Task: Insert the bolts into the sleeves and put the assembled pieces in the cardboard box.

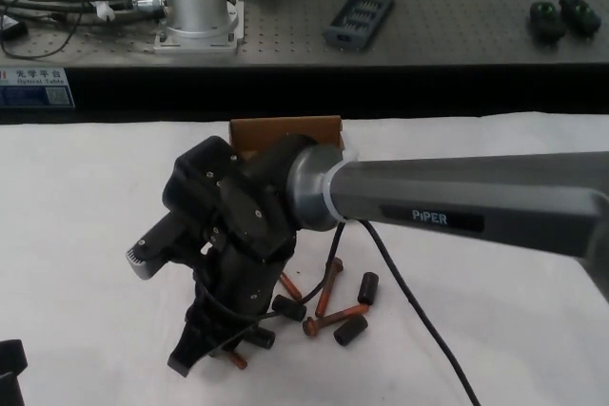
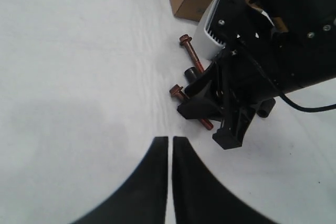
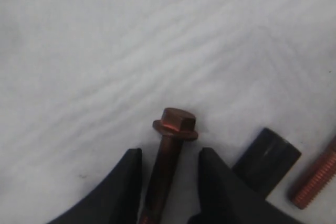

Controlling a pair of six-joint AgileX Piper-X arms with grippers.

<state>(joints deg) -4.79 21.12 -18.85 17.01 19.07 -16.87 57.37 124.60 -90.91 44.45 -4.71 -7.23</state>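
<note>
My right gripper points down at the white cloth, open, with one finger on each side of a copper bolt that lies flat. Small gaps show between the bolt's shaft and both fingers. A black sleeve lies just beside it, and the threaded end of a second bolt is further out. In the high view this gripper stands left of a cluster of bolts and sleeves. The cardboard box sits behind the arm. My left gripper is shut and empty above bare cloth, near the right gripper.
The right arm's long grey link crosses the bench from the right, with a cable trailing over the cloth. Behind the white cloth is a metal breadboard table with a post and tools. Bare cloth lies on the left.
</note>
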